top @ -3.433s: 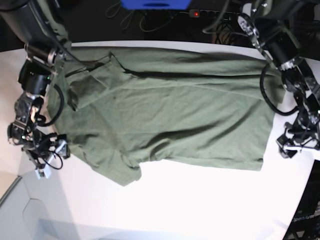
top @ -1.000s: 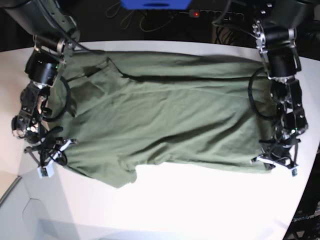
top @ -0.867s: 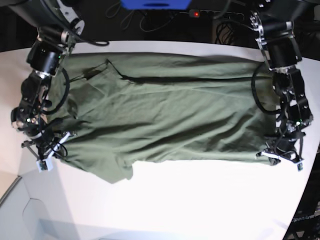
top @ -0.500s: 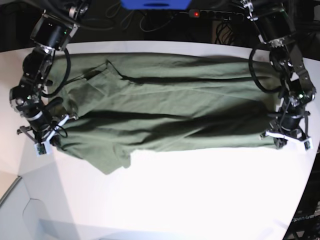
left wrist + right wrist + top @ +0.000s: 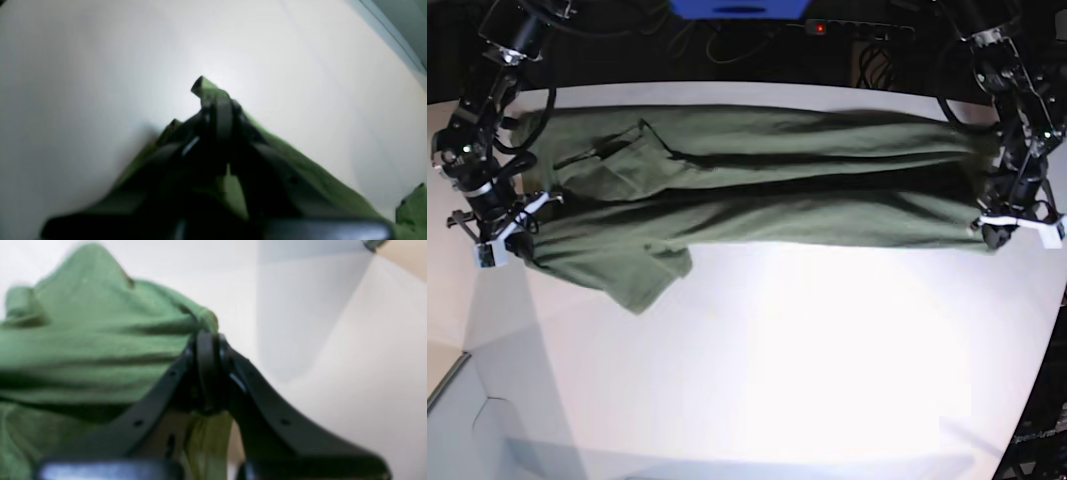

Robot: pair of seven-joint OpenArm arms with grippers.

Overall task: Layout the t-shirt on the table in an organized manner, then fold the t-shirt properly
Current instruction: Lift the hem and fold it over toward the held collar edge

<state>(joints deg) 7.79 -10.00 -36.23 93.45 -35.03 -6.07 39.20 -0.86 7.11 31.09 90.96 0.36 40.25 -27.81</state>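
The olive-green t-shirt (image 5: 757,190) stretches in a long band across the far half of the white table (image 5: 777,380). Its near edge is raised between my two grippers, and a sleeve (image 5: 642,280) hangs down toward the table at the left. My left gripper (image 5: 997,238) is at the right end of the band, shut on the t-shirt's corner. In the left wrist view, the left gripper (image 5: 217,106) pinches a fabric tip (image 5: 205,88). My right gripper (image 5: 512,240) is shut on the left end. In the right wrist view, the right gripper (image 5: 206,350) clamps the t-shirt (image 5: 100,340).
Behind the table's far edge lie a power strip with a red light (image 5: 827,27), a blue object (image 5: 737,8) and cables. The table's curved edge and the floor (image 5: 447,390) show at the lower left. A dark frame (image 5: 1037,440) stands at the lower right.
Both grippers have moved toward the far side of the table, carrying the shirt's near edge with them. The visible band of shirt has narrowed and the sleeve now dangles.
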